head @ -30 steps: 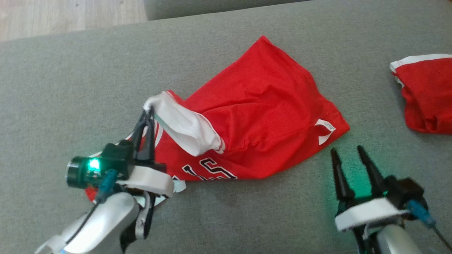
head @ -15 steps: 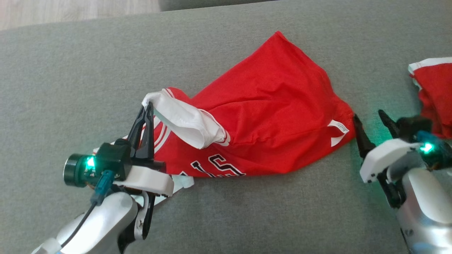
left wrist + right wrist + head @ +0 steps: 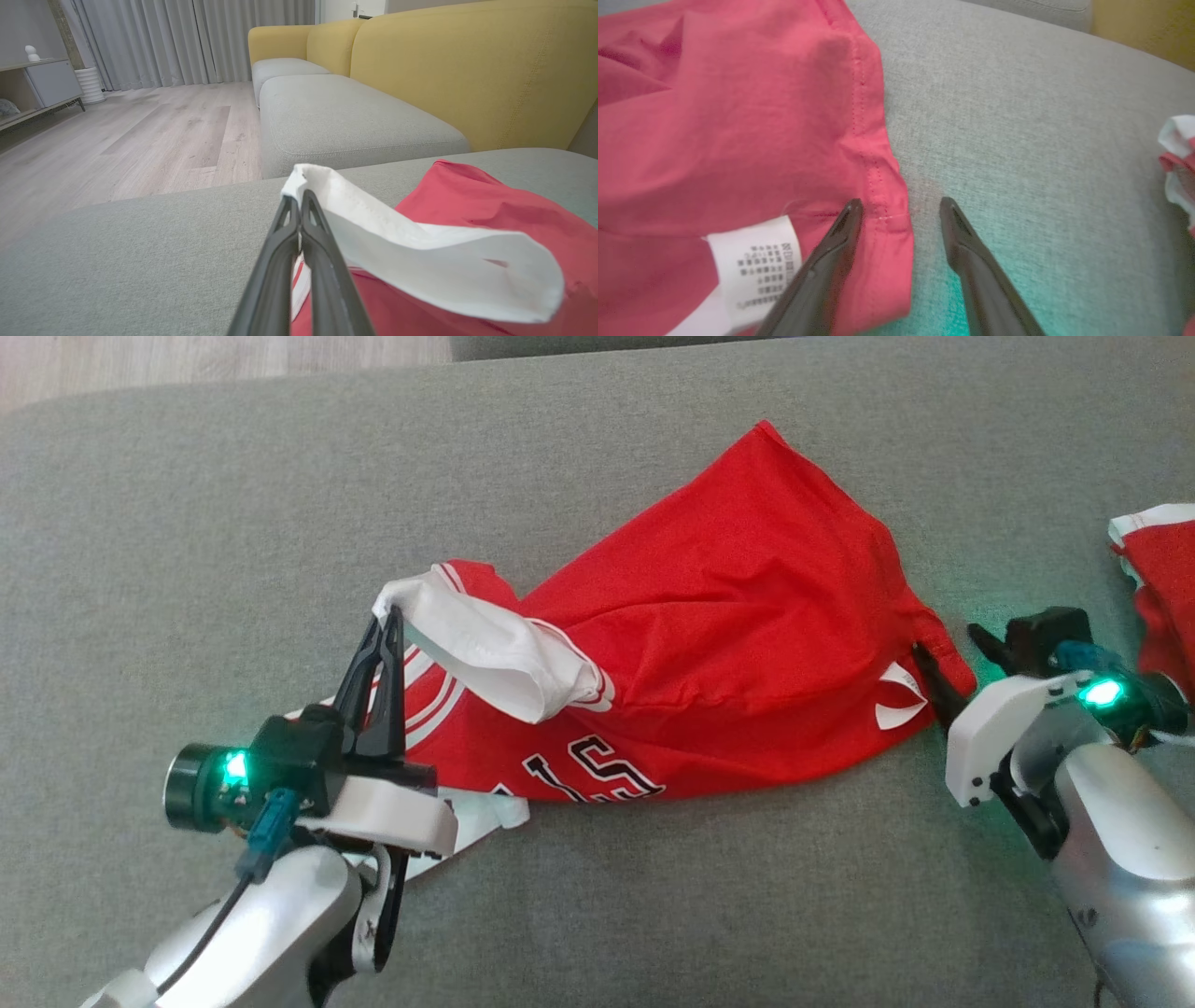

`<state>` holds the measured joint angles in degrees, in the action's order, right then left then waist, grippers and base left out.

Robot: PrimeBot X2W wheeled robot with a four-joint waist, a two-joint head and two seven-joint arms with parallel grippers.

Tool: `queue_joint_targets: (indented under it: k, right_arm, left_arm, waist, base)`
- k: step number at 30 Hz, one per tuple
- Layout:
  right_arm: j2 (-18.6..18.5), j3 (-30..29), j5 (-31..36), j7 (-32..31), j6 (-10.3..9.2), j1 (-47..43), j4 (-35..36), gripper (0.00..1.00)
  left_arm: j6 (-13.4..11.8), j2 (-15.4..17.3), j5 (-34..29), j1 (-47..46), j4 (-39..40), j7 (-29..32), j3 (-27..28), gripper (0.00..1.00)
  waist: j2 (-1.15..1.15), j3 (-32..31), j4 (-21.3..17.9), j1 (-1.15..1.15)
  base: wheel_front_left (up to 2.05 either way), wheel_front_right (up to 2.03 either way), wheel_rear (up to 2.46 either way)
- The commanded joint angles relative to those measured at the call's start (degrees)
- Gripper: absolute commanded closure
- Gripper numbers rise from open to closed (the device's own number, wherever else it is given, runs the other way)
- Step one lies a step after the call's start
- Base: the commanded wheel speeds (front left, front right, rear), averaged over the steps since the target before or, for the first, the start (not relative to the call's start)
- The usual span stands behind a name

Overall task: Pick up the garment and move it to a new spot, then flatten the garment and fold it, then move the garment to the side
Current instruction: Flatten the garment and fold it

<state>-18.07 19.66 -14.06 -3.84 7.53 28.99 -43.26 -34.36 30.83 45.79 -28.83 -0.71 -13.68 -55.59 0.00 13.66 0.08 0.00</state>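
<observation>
1. The garment lay crumpled mid-way along the grey sofa cushion. Its red body was bunched, and black lettering showed partly at the near edge.
2. The left gripper was pinched together on the white trim at the garment's left end. That edge looked raised slightly off the cushion.
3. The right gripper sat at the opposite end with its jaws apart, straddling the hem corner just beside the care label. One finger was over the cloth and the other over bare cushion. No grip was visible there.
4. Judged step: flattening. The right arm looked set to take a second hold so the cloth could be stretched between the arms.
5. The next move called for the right jaws to close squarely on the hem corner, then for both ends to be drawn apart and laid down flat.
6. Risk: the corner was thin and folded, so the pinch might catch one layer or slip off.
7. A second red garment lay near the right arm and needed to be left alone.
</observation>
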Motion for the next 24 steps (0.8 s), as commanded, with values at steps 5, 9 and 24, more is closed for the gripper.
queue_joint_targets:
  k: [5, 9, 24]
  right_arm:
    - [-2.0, 3.4, -1.3, -1.9, -0.04, 1.3, -0.1, 0.84]
    - [-2.2, 3.7, -1.9, -2.4, -0.04, 1.4, -0.7, 1.0]
    - [-4.1, -2.1, -10.8, 1.0, -0.04, 1.5, 9.5, 1.0]
  left_arm:
    - [-0.6, 2.0, -0.6, -0.9, 1.5, 0.0, 2.0, 1.0]
    - [-0.5, 1.9, -0.4, -0.7, 1.3, -0.1, 2.0, 1.0]
    - [3.3, 5.6, -1.6, -5.7, 3.2, -0.6, 5.8, 1.0]
  waist:
    - [0.0, -0.2, 0.4, 0.0]
    - [0.0, -0.8, 0.6, 0.0]
    - [0.0, -7.0, 0.4, 0.0]
  base:
    - [0.0, 0.0, 0.0]
    - [0.0, 0.0, 0.0]
    - [0.0, 0.0, 0.0]
